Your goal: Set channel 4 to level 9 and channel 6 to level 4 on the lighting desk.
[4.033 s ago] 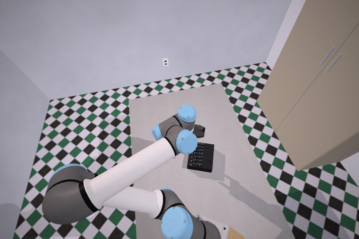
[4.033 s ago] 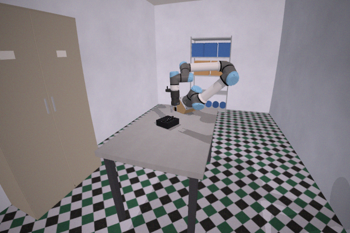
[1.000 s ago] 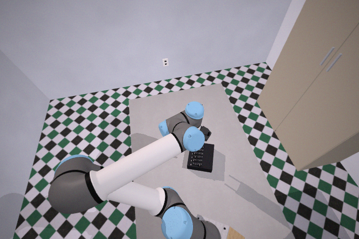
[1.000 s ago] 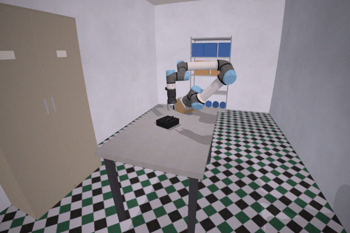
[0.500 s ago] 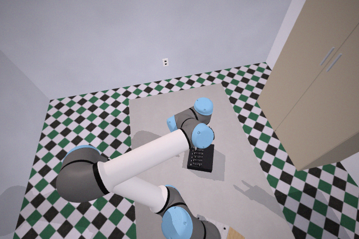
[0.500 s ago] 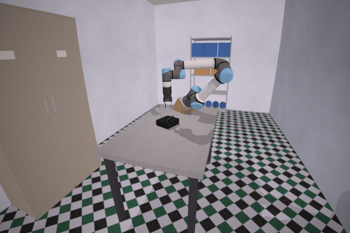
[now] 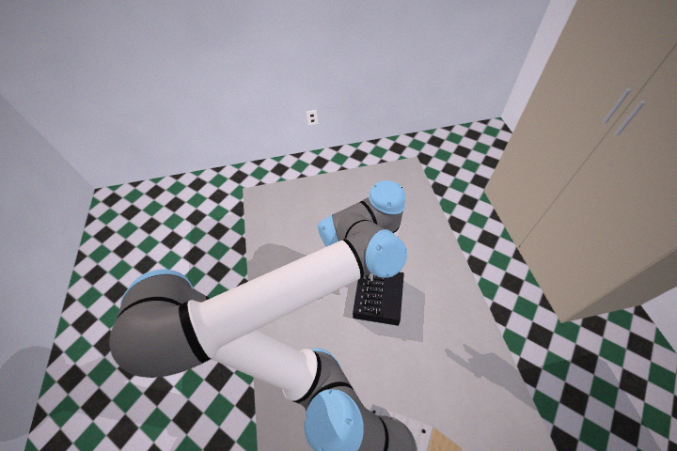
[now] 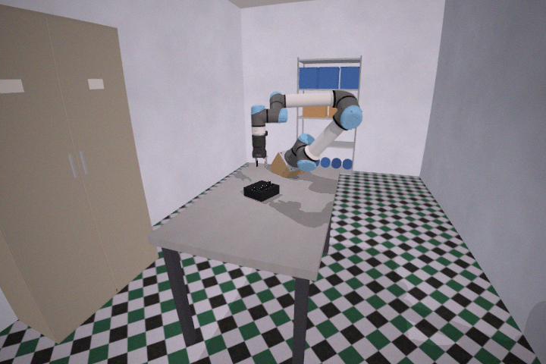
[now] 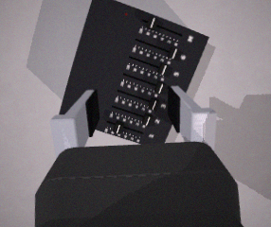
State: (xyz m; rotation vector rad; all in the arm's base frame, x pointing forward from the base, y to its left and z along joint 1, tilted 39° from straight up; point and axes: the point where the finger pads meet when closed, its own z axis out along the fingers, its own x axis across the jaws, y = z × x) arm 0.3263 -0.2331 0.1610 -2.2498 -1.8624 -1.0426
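My gripper (image 9: 133, 102) hangs above the near end of the lighting desk (image 9: 107, 57), fingers spread wide, nothing between them. The desk stands flat on the table (image 8: 239, 227), skewed under me, its faders (image 9: 150, 78) stacked in rows towards its right edge. To do this well, I judge I should square my wrist to the slots, drop onto one cap only, and slide slowly. My forearm reaches out level; the wrist points straight down.
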